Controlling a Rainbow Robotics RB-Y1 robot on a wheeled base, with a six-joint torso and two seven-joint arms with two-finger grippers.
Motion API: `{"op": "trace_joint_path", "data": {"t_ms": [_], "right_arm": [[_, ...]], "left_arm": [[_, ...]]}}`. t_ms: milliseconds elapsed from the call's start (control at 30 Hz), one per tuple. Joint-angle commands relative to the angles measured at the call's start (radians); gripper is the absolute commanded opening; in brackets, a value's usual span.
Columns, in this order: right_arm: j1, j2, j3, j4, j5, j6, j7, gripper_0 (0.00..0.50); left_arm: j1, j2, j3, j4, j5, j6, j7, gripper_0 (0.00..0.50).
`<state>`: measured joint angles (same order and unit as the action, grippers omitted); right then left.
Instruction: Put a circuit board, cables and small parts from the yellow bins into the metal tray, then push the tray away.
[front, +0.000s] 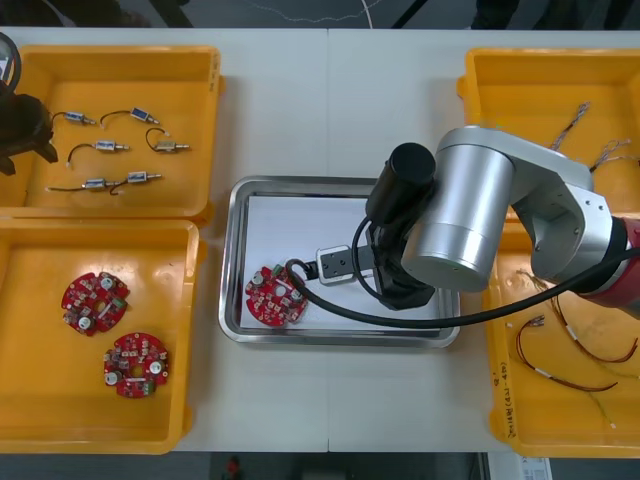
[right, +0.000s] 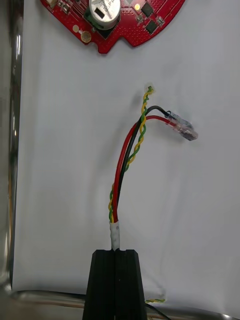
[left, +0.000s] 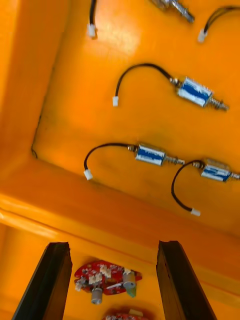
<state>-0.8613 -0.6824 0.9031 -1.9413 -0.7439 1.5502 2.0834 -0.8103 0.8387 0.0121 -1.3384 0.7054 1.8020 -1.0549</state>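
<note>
The right arm is reaching in over the metal tray (front: 232, 262), and the right gripper (right: 115, 253) is pinching tight on the taped end of a red, black and yellow cable (right: 125, 162). The cable is stretching over the tray's white floor toward the circuit board (right: 117, 22) near its left edge. The left gripper (left: 114, 246) is hanging wide open over the rim between the left bins (front: 120, 215).

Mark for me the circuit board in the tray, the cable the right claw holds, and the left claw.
circuit board (front: 276, 296): front view, middle of the red disc.
cable (right: 116, 200): right wrist view, bundled wires just above the white sleeve.
left claw (left: 114, 245): left wrist view, midway between its open fingertips.
</note>
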Motion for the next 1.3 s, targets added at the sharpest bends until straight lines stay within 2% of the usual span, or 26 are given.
{"op": "trace_joint_path", "data": {"t_ms": [33,333,600,833,933,1000,1033,1067,1100,1133,1300], "right_arm": [[-0.001,0.004,0.031,0.007,0.009,-0.009,0.007,0.0],[0.021,0.001,0.05,0.038,-0.002,-0.002,0.0,0.0],[0.057,0.007,0.05,0.039,-0.003,-0.004,-0.011,0.0],[0.08,0.023,0.051,0.039,0.0,-0.004,-0.02,0.0],[0.08,0.027,0.05,0.039,0.003,-0.004,-0.022,0.075],[0.08,0.032,0.05,0.039,0.005,-0.009,-0.023,0.306],[0.08,0.034,0.05,0.039,0.006,-0.01,-0.023,0.356],[0.08,0.034,0.05,0.039,0.008,-0.021,-0.025,0.433],[0.08,0.035,0.05,0.038,0.011,-0.036,-0.026,0.486],[0.08,0.035,0.048,0.039,0.011,-0.044,-0.026,0.5],[0.084,0.043,0.048,0.039,0.015,-0.096,-0.032,0.5]], "left_arm": [[-0.055,0.042,0.04,0.036,-0.018,-0.072,0.046,0.5],[-0.059,-0.006,0.039,0.099,-0.043,-0.267,0.055,0.5],[-0.081,-0.046,-0.032,0.2,-0.069,-0.475,0.047,0.5],[-0.116,-0.078,-0.072,0.298,-0.089,-0.581,0.033,0.5],[-0.138,-0.092,-0.092,0.346,-0.101,-0.621,0.03,0.5],[-0.151,-0.104,-0.109,0.381,-0.113,-0.655,0.027,0.5],[-0.151,-0.106,-0.112,0.386,-0.115,-0.661,0.027,0.5],[-0.153,-0.109,-0.118,0.389,-0.124,-0.676,0.027,0.5],[-0.153,-0.112,-0.121,0.39,-0.136,-0.684,0.029,0.5],[-0.153,-0.115,-0.121,0.392,-0.144,-0.685,0.027,0.5],[-0.159,-0.133,-0.123,0.416,-0.192,-0.734,0.029,0.5]]}}
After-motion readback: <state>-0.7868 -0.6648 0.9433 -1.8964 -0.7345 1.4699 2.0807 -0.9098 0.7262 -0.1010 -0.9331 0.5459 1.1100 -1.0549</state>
